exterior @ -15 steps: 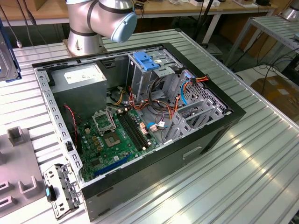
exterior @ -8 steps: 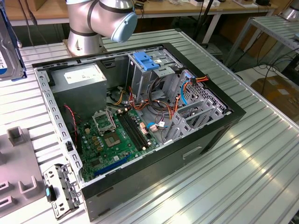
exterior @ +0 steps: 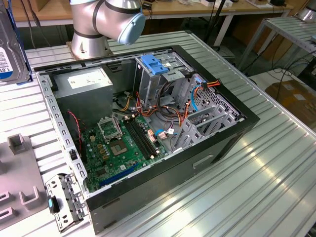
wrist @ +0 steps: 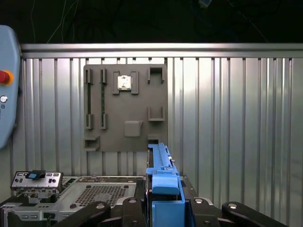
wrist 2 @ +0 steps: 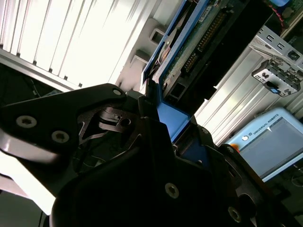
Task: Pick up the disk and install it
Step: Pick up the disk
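Found the rectangular, white-labelled, silver-grey metal disk (exterior: 6, 42) held up off the ribbed aluminium table (exterior: 276, 173), at the exterior view's left edge, well apart from the black open-sided computer case (exterior: 148, 195). Noted the black two-finger gripper (wrist: 164, 201) clamped on the disk's blue plastic carrier rail (wrist: 161, 165) in the first wrist view, carrying the disk edge-on (green circuit-board face (wrist 2: 194, 47) exposed in the second wrist view). Judged the grip on the rail end chosen to leave the long body free for sliding into a bay. Logged the case contents: green motherboard (exterior: 121, 143) on its floor, grey power-supply box with white sticker (exterior: 81, 81) in one corner, bare metal drive cage (exterior: 165, 84) topped by a flat light-blue ribbed latch plate (exterior: 154, 64), orange and blue cables (exterior: 193, 98) strung between. Judged the disk not yet installed. Recorded a dark grey moulded fixture plate (wrist: 113, 113) flat on the table, with one pocket holding a small square silver chip (wrist: 123, 82).
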{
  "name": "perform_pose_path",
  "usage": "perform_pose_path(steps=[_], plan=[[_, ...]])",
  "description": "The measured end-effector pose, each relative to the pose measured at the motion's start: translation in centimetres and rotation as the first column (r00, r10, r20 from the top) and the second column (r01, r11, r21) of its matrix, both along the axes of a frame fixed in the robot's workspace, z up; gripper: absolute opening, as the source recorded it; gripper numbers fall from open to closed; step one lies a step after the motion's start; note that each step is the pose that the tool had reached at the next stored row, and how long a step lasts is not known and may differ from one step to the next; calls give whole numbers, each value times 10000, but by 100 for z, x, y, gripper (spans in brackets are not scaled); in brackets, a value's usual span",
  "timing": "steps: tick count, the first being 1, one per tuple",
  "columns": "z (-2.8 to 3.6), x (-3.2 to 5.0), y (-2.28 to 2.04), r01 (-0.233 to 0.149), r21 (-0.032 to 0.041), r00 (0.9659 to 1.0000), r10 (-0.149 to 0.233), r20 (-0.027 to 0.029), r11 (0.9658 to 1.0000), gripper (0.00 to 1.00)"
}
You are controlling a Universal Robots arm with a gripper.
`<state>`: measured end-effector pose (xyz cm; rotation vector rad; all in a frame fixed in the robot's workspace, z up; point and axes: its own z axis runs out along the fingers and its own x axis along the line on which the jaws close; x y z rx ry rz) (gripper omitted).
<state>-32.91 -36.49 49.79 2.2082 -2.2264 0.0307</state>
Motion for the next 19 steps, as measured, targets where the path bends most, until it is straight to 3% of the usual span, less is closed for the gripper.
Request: perform_pose_path(steps=[19], plan=[[-1,268,0,-1,1,10000,1,1,10000,37]])
